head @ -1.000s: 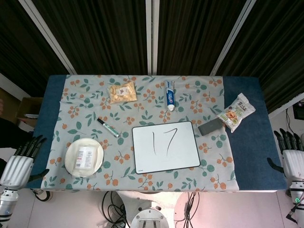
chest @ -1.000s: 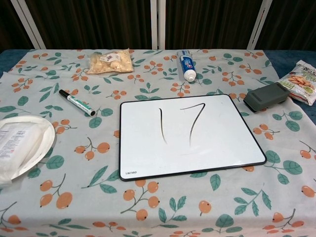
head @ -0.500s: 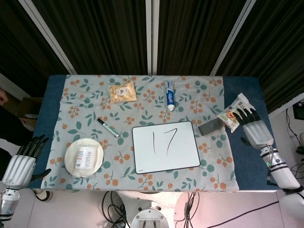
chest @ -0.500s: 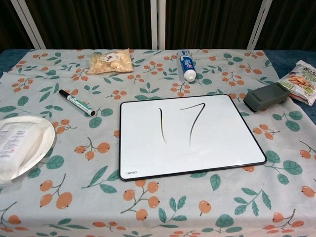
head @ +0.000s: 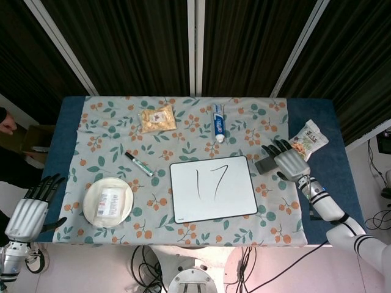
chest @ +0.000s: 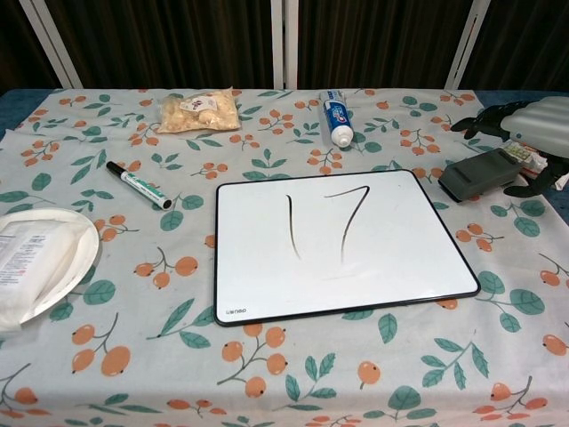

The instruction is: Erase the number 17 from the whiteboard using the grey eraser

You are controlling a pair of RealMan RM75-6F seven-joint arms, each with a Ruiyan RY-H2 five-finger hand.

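Looking down, head view: whiteboard (head: 212, 189) lies flat at table centre, long side across, black rim, rounded corners. "17" (head: 211, 180) in thin dark strokes, mid-board, unsmudged. Grey eraser (head: 267, 163) at approx 2 o'clock from board, just off its upper R corner, on the floral cloth (head: 183, 131); dark grey block, angled. R hand (head: 287, 157) hovers over the eraser's outer end, fingers spread, holding nothing; contact w/ eraser can't be told from here. Snack bag (head: 308, 139) at 1 o'clock of that hand, close by. L hand (head: 33, 207) off table edge at 9 o'clock, fingers loosely apart, empty. Green marker (head: 139, 163) at 10 o'clock of board; plate (head: 91, 210) w/ white packet (head: 113, 202) at 9 o'clock. Toothpaste tube (head: 219, 123) at 12, nut pouch (head: 157, 117) at 11.

Chest view: board (chest: 342, 245) centre, "17" (chest: 324, 222) strokes slightly faded toward their bottoms, surface otherwise clean. Eraser (chest: 480, 173) at 2 o'clock, low block w/ darker top, lying flat, apart from board rim. R hand (chest: 524, 124) enters from R edge above eraser, dark fingers (chest: 484, 120) extended, thumb (chest: 529, 189) at eraser's R side; nothing grasped. L hand not seen here. Marker (chest: 138, 185), tube (chest: 336, 117), pouch (chest: 197, 111), plate (chest: 80, 267) at 9–12 o'clock of board.
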